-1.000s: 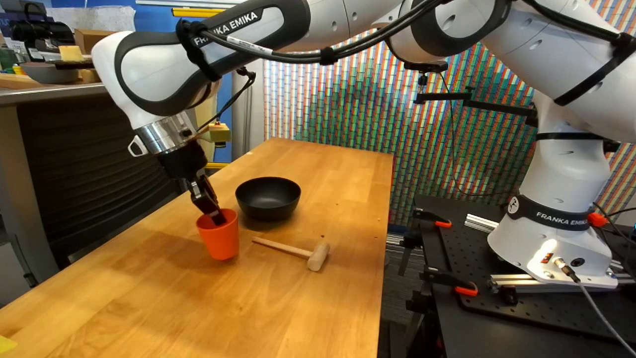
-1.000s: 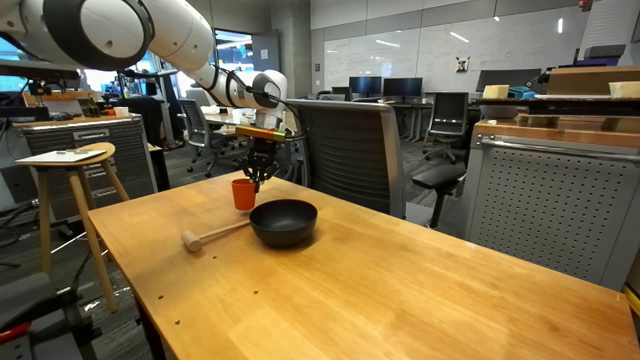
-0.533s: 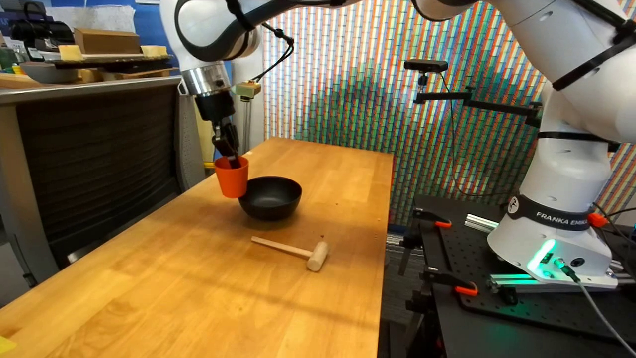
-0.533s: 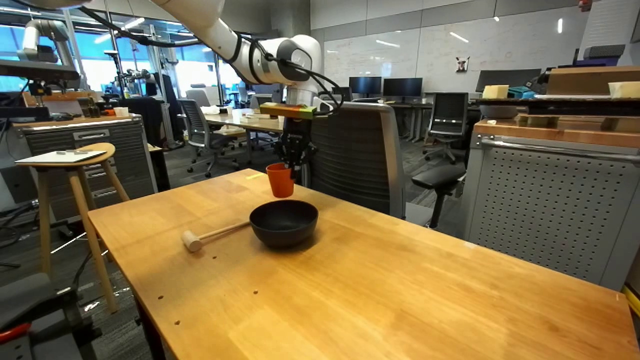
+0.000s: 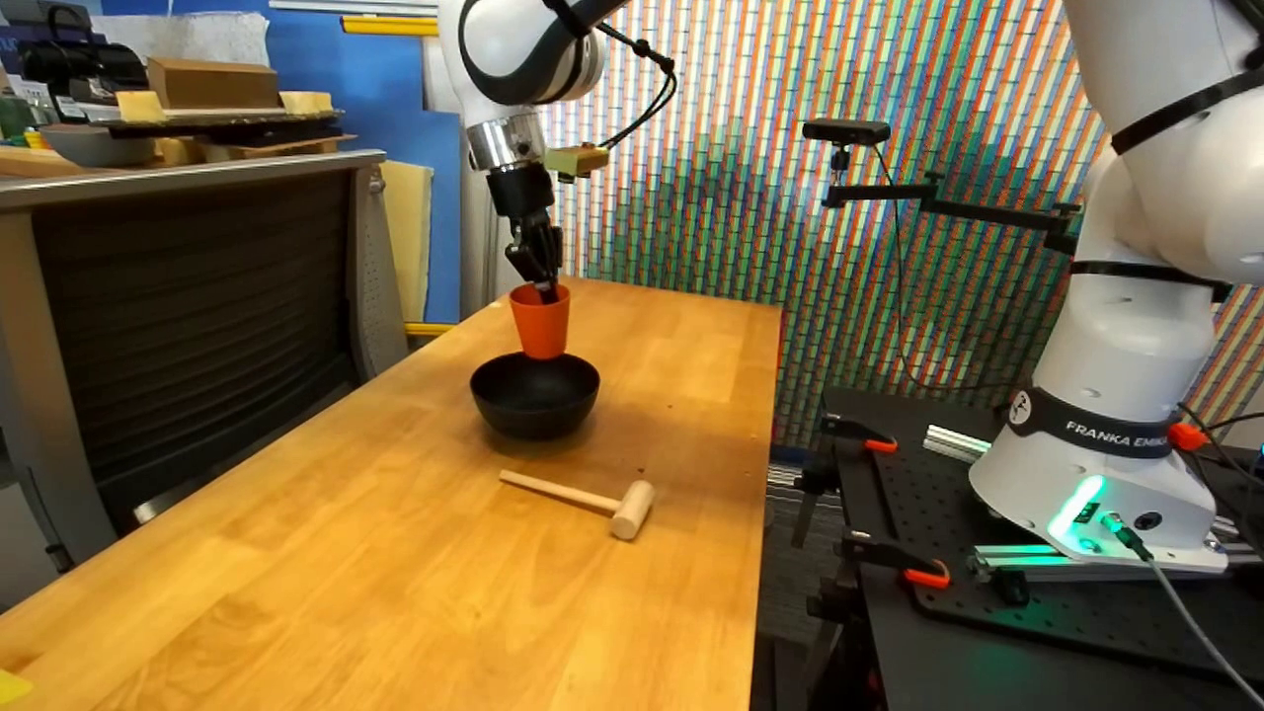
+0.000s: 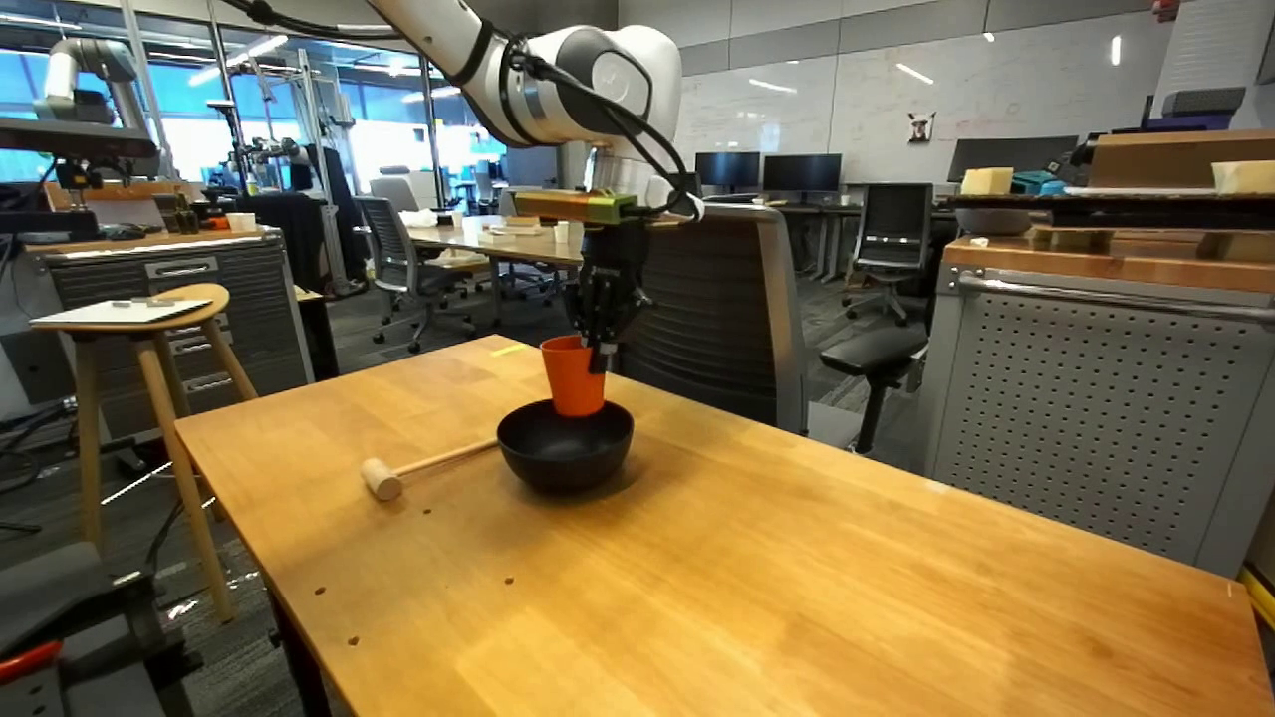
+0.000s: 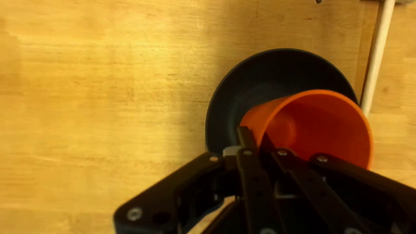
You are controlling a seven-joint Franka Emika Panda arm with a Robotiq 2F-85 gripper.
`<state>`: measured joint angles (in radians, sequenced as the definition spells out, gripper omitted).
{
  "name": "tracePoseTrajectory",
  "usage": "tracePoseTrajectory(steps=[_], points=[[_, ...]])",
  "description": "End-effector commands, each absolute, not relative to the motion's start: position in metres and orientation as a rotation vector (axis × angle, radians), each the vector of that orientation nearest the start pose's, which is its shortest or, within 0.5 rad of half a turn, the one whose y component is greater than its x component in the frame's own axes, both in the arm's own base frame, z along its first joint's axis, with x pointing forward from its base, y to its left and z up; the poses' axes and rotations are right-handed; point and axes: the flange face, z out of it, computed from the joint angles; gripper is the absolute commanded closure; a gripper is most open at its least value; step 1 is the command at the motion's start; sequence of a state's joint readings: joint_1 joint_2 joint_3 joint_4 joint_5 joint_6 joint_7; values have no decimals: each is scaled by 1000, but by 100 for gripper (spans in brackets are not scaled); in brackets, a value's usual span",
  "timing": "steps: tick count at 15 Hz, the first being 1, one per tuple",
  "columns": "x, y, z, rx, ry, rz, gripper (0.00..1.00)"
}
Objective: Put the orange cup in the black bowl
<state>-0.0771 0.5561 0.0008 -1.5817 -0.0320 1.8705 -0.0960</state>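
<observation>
The orange cup [image 5: 540,328] hangs upright over the black bowl [image 5: 534,407] in both exterior views; there the cup [image 6: 572,380] and bowl [image 6: 564,460] overlap. My gripper [image 5: 547,293] is shut on the cup's wall at the rim, one finger inside and one outside, as the wrist view shows at the fingertips [image 7: 255,136]. In the wrist view the cup [image 7: 320,126] covers the right part of the bowl [image 7: 276,70]. The cup's bottom is about level with the bowl's rim; I cannot tell whether they touch.
A wooden mallet [image 5: 592,500] lies on the wooden table [image 5: 395,592] beside the bowl, its handle end close to the bowl. An office chair [image 6: 707,319] stands at the table's edge.
The gripper has carried the cup from low over the table beside the bowl, up and across to above the bowl. The bowl and mallet have not moved.
</observation>
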Motion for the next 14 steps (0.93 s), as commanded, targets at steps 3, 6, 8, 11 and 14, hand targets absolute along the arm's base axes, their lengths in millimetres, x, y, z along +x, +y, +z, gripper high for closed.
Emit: tracePoseTrajectory(steps=[3, 6, 8, 11, 14], points=[[634, -25, 244, -3097, -101, 435, 99], [633, -9, 222, -3096, -165, 417, 99], [634, -4, 218, -3105, -195, 402, 92], [627, -10, 238, -3143, -197, 373, 64], [608, -28, 278, -3209, -186, 298, 41]])
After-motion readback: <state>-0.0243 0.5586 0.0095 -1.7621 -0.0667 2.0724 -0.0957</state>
